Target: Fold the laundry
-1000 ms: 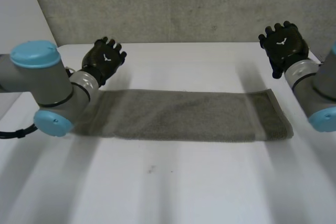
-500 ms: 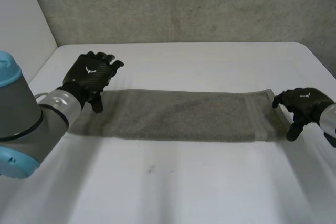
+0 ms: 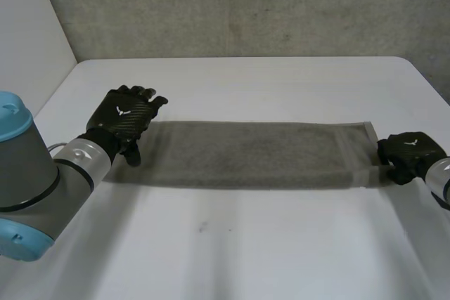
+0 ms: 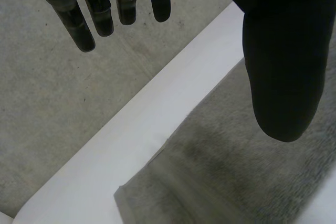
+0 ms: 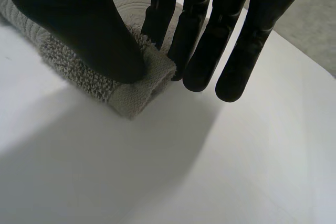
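Observation:
A grey towel (image 3: pixel 246 154) lies folded into a long strip across the white table (image 3: pixel 246 244). My left hand (image 3: pixel 125 116) hovers over the towel's left end, open, with straight fingers (image 4: pixel 100 9) and the thumb (image 4: pixel 283 66) spread above the cloth (image 4: pixel 236 182). At the towel's right end, my right hand (image 3: pixel 408 152) is on the near corner. In the right wrist view its thumb (image 5: pixel 79 19) presses the bunched corner (image 5: pixel 131 90) against the fingers (image 5: pixel 210 40), so it is shut on the towel.
A grey concrete wall (image 3: pixel 246 5) stands behind the table's far edge. The table's left edge runs close by my left hand, with a plain pale panel beyond it.
My right hand dropped from the back right onto the towel's right end and closed on its near corner. My left hand lowered over the left end and stayed open.

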Robot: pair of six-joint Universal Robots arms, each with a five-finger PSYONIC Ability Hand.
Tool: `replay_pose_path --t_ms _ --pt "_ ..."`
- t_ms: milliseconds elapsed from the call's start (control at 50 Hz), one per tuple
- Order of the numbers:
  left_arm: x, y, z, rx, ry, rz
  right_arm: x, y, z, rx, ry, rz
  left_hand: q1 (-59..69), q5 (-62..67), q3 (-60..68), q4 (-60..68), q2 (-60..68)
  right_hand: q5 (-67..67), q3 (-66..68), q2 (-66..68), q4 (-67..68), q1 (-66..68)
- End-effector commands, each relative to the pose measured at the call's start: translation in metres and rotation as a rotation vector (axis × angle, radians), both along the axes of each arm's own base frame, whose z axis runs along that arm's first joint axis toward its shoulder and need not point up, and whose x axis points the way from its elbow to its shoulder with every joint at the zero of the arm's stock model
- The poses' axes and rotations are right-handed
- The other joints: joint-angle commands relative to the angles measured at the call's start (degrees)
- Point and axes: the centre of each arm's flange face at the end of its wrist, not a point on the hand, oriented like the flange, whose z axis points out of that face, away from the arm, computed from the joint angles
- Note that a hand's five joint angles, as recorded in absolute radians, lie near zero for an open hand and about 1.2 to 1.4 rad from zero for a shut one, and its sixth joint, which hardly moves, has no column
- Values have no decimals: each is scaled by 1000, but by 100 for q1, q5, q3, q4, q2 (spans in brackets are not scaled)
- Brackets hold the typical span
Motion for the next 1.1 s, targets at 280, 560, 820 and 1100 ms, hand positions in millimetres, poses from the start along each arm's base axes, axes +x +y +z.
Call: replay_pose_path --t_ms 280,560,820,1100 --pt "4 3 7 -17 6 12 -67 -45 59 -231 289 -205 55 -61 89 83 91 1411 1230 1277 1190 2596" --pt "8 6 31 -68 61 27 171 52 121 -531 -98 434 38 -78 72 66 74 1411 1230 1277 1190 2596" --pt "12 5 36 -45 133 50 283 160 17 -384 -152 904 21 -94 56 49 57 1411 1230 1277 1190 2596" --pt "-11 13 38 -66 148 -28 245 129 67 -366 -179 553 71 -44 106 99 108 -5589 -5770 -5723 -5810 -4404"
